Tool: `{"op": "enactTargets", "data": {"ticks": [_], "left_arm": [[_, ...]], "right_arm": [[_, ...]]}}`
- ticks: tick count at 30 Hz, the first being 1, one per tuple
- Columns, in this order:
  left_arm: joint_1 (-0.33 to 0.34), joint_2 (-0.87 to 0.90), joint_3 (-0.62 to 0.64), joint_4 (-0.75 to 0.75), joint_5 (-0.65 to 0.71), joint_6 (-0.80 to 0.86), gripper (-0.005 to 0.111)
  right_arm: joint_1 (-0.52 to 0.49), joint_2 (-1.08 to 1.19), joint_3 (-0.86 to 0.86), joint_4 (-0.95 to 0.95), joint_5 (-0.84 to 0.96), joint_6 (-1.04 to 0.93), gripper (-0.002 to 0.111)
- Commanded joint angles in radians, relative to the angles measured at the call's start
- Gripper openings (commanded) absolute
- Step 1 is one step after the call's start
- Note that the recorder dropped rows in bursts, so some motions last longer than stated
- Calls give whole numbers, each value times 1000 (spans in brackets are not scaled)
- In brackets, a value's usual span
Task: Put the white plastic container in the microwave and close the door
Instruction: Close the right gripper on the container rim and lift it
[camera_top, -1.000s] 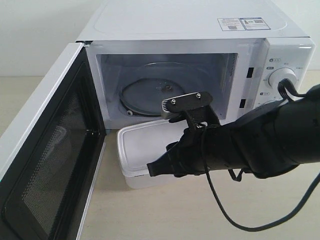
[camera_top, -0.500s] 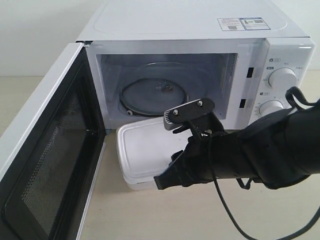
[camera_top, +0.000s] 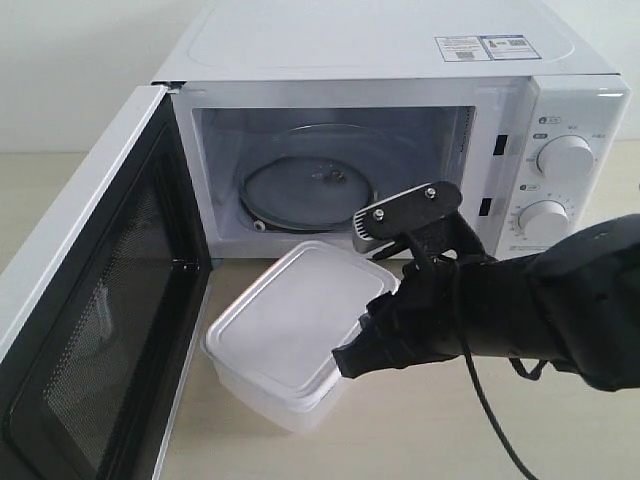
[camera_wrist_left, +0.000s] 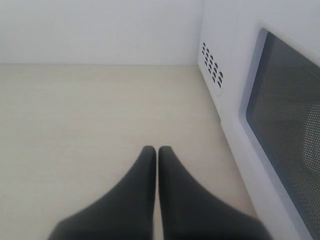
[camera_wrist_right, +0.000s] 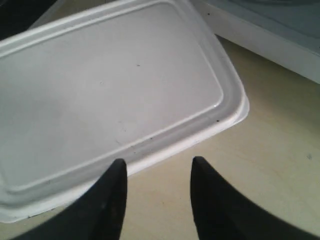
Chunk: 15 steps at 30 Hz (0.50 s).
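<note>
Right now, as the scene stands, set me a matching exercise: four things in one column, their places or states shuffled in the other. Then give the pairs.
Things:
1. white plastic container
2. door
3. glass turntable
4. left fingers

Places or states:
A. pressed together
B. swung wide open
C. on the table, in front of the opening
D. inside the microwave, nothing on it

Pairs: 1-C, 2-B, 3-D, 4-A
</note>
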Motion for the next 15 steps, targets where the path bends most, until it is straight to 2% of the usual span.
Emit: {"op": "enactTargets", "data": {"ticks": [1, 6, 7, 9, 13, 15], "left_arm": [[3, -2, 3, -2, 0, -1, 4], [3, -2, 3, -2, 0, -1, 4], [3, -2, 3, -2, 0, -1, 4], [3, -2, 3, -2, 0, -1, 4], [3, -2, 3, -2, 0, -1, 4], [3, -2, 3, -2, 0, -1, 4]], "right_arm": [[-33, -40, 38, 60, 30, 26, 40], [-121, -43, 68, 107, 277, 185, 40], [-163, -43, 68, 107, 396, 244, 40], [-228, -43, 68, 112, 522, 284, 40], [-335, -7, 71, 123, 673, 310, 40], [-350, 49, 71, 150, 743, 279, 40]]}}
